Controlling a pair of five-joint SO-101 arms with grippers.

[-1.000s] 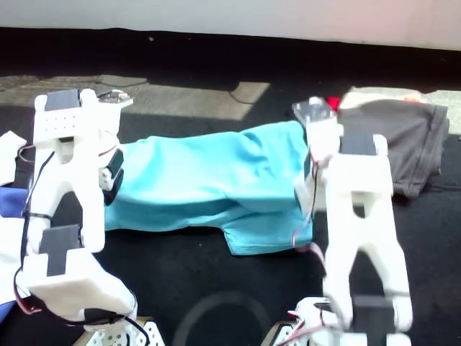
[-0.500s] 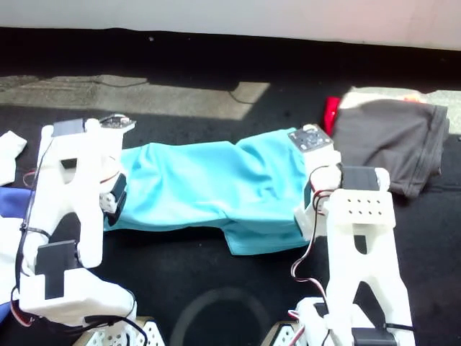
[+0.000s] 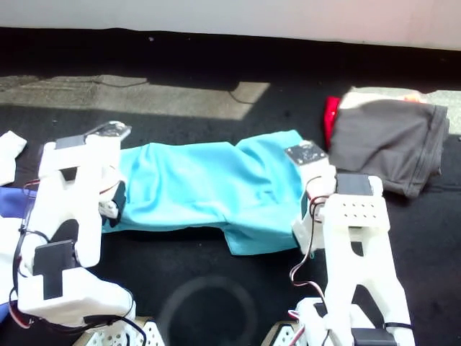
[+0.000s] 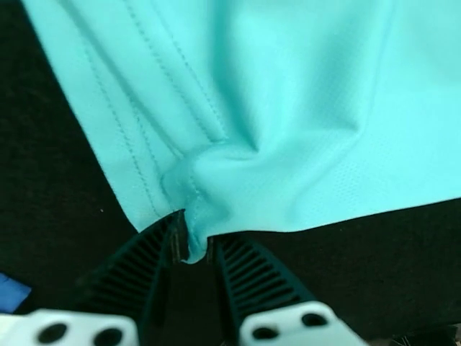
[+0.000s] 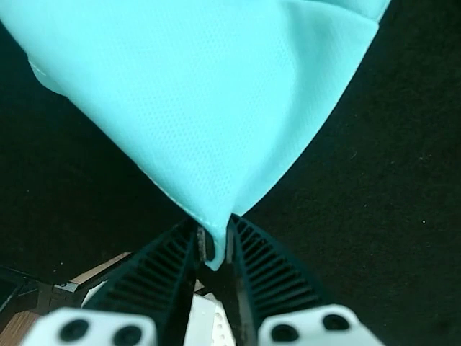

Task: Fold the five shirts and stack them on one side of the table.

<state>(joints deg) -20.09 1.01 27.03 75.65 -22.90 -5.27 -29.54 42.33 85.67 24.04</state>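
1. The teal shirt [image 3: 209, 187] lies stretched crosswise over the middle of the black surface [image 3: 216, 72]. It is rumpled, and one flap of cloth spreads toward the near edge from its right half.
2. The left pincer [image 4: 191, 249] is drawn narrow and grips the shirt at a stitched hem edge. The cloth gathers into a small pucker just where it enters between the ribbed fingers [image 4: 137, 263].
3. The right pincer [image 5: 214, 249] is likewise narrow, clamped on a pointed corner of the same shirt. The fabric fans out wide from its tips.
4. In the high view the left arm [image 3: 68, 194] stands at the shirt's left end and the right arm [image 3: 353, 231] at its right end, so the garment spans the gap between them.
5. A dark grey shirt [image 3: 389, 140] lies folded at the far right of the surface, near the teal shirt's right end with a narrow strip of black between them. A red item [image 3: 330, 115] pokes out at its left edge.
6. A white cloth [image 3: 11, 155] and a blue cloth [image 3: 11, 202] lie at the left edge, beside the left arm.
7. A sunlit band [image 3: 144, 97] crosses the surface behind the teal shirt.
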